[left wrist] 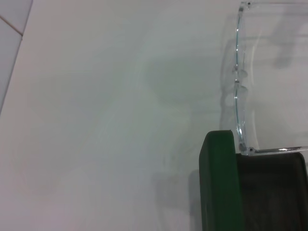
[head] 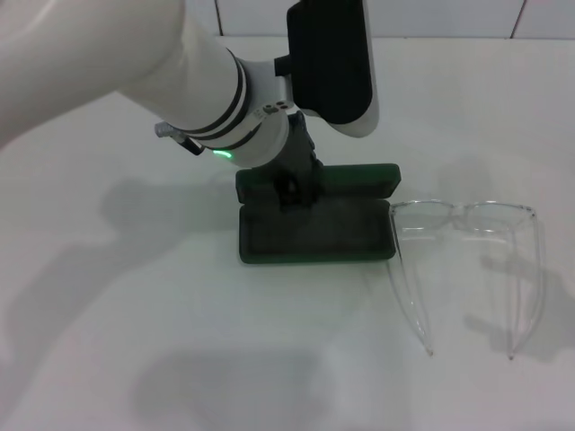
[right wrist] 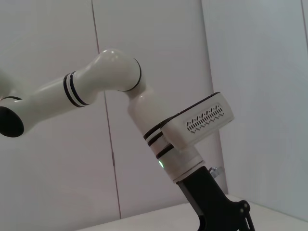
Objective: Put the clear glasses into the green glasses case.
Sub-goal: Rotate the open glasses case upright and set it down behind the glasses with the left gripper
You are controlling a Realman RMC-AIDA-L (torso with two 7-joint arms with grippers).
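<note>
Two things lie on the white surface, and only one arm is down among them. Nearest the robot are the tips of the clear glasses' temple arms; the glasses rest to the right of the left gripper, unfolded, their front farther off and about level with it. The front's near corner sits just beside the right end of the green glasses case. That case lies open directly under and before the left gripper, its dark lined tray toward the robot and its lid beyond. The left gripper is down at the case's hinge line, left of centre; whether its fingers are spread or closed, or touching the case, cannot be told. Beyond it rises the left arm's white wrist. The right gripper is out of sight.
</note>
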